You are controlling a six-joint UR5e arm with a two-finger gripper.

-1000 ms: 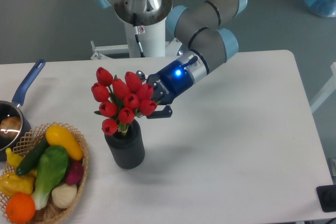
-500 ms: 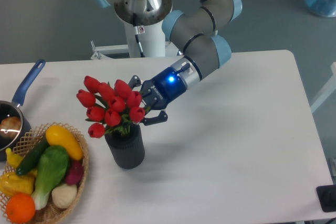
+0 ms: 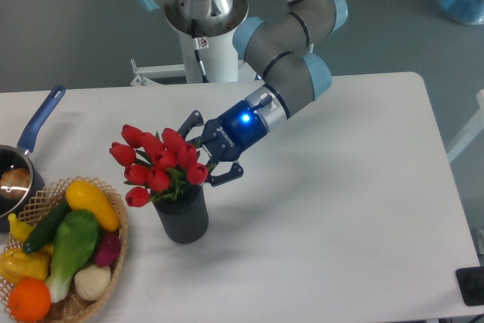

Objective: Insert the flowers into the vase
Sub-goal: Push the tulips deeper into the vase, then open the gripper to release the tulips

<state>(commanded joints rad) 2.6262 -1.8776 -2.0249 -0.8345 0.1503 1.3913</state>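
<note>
The flowers (image 3: 156, 163), a bunch of red tulip buds with green leaves, stand with their stems in the vase (image 3: 182, 217), a dark grey ribbed cylinder on the white table (image 3: 340, 187). The bunch leans to the left over the vase's mouth. My gripper (image 3: 201, 152) is at the right side of the bunch, just above the vase. Its jaws are spread wide, one finger (image 3: 192, 119) above the buds and one (image 3: 229, 176) below right. The buds hide what lies between the jaws.
A woven basket (image 3: 115, 200) of toy vegetables and fruit stands at the front left, close to the vase. A blue-handled saucepan (image 3: 39, 120) is at the left edge. The arm's base (image 3: 206, 43) stands behind the table.
The gripper moved left and a little down. The bunch, upright in the vase a second ago, tipped to the left and sank slightly lower. The jaws opened wider.
</note>
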